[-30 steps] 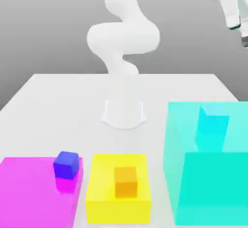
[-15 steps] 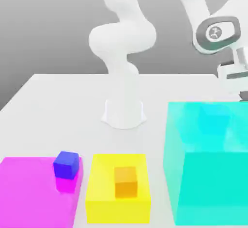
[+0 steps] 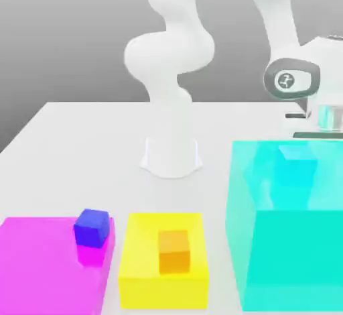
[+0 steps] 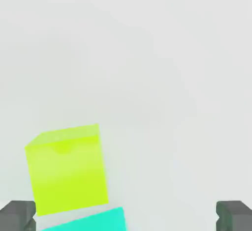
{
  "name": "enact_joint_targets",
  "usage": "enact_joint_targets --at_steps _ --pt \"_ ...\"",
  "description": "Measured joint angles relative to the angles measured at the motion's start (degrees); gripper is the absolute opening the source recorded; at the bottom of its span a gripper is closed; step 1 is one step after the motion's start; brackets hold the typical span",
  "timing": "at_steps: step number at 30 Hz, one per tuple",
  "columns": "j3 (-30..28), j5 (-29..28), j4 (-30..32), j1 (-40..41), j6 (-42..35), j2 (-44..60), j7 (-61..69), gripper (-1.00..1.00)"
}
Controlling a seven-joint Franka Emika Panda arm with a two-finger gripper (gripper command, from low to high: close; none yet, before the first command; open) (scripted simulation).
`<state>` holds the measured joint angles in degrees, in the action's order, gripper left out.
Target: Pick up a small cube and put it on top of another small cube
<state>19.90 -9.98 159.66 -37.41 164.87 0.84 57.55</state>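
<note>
On the exterior view's dial, a magenta block [image 3: 43, 273] lies between seven and eight o'clock, bearing a blue cube [image 3: 92, 228]. A yellow block [image 3: 139, 246] sits at six, bearing an orange cube [image 3: 174, 252]. A big turquoise block [image 3: 295, 260] stands around four, a light-blue cube [image 3: 297, 165] on top. The gripper [image 4: 126, 216] is near three o'clock, its jaws spread wide; the hand view shows a lime cube [image 4: 68, 176] nearer one finger.

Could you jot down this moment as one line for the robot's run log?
gripper: open, empty | lime cube: not gripped | blue cube: on magenta block | stacking: not done
</note>
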Motion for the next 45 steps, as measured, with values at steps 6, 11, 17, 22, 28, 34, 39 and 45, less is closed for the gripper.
enact_joint_targets --at_steps 6,11,17,22,28,34,39,45 --pt "-0.6 3.8 0.1 2.0 -0.5 3.7 10.2 0.0" --pt "-9.8 -6.2 -2.0 -4.7 6.7 13.6 3.2 0.0" --pt "-12.1 -7.4 -2.4 -6.7 8.1 15.5 2.3 -1.0" --pt "-8.3 -2.7 -1.4 -4.1 4.7 11.0 5.9 -1.0" --pt "-3.6 7.8 -2.7 -2.9 -1.4 4.6 10.1 -1.0" --pt "-4.0 10.3 -10.6 -4.7 -3.5 9.4 0.6 -1.0" --pt "-1.6 19.8 -20.9 -1.8 -2.2 15.0 -1.9 -1.0" --pt "-0.6 30.5 -33.7 7.4 -1.7 19.9 -2.8 -1.0"
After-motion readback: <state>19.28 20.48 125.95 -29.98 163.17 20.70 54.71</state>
